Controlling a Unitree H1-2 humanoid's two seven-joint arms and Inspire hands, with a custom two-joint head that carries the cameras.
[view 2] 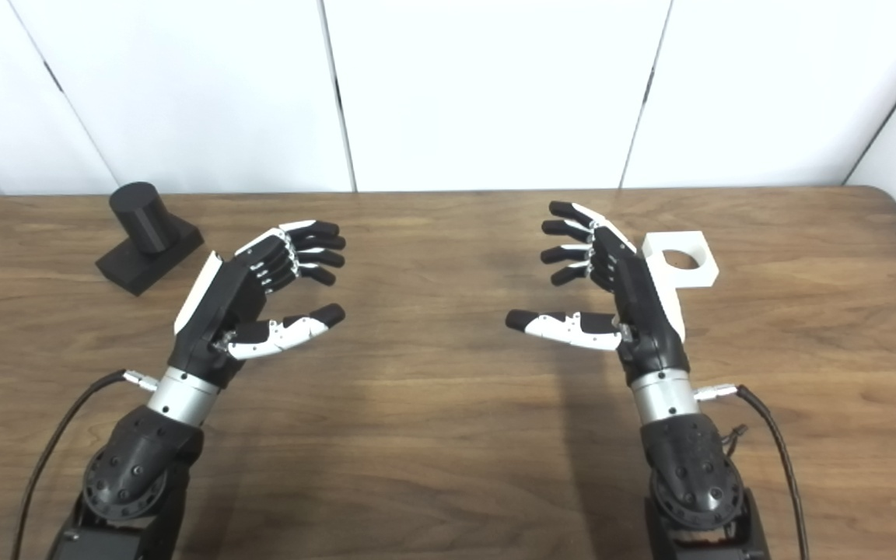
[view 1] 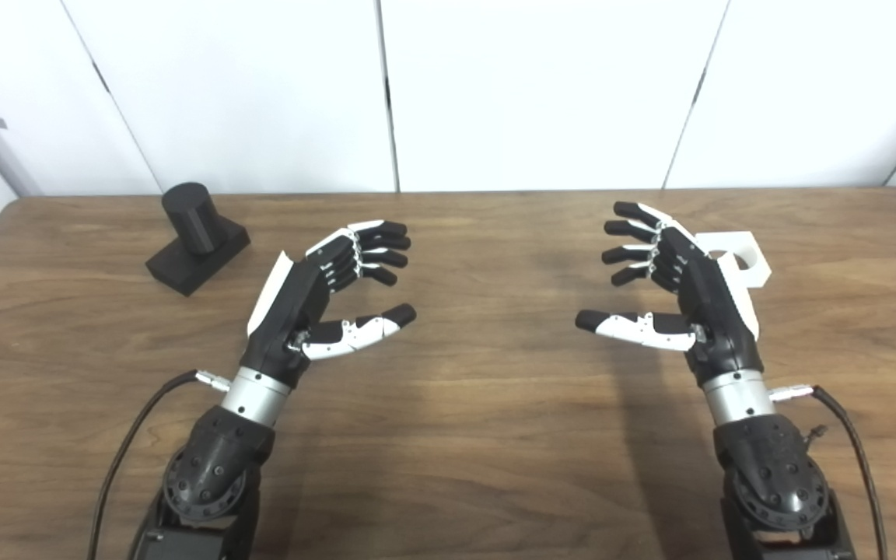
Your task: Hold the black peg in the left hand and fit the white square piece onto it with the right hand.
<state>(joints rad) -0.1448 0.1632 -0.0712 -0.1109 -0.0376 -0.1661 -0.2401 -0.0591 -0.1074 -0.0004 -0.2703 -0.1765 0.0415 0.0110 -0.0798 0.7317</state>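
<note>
Hovering with fingers spread and holding nothing, the left hand (view 1: 316,299) and right hand (view 1: 681,299) flank bare table. The black plastic cylindrical peg on its rectangular base (view 1: 197,237), far left, looks rigid and light; grasp its base. The white square plastic piece with a round hole (view 2: 680,260) lies just beyond the right hand; pinch its edges.

Both hands, left hand (view 2: 261,288) and right hand (view 2: 611,288), hover spread above the table (view 2: 432,404).

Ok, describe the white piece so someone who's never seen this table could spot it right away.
On the wooden table, look on the right side, just beyond the open right hand. The white square piece lies flat there, a pale block with a round hole through it; the black peg stands far off on the left.
</note>
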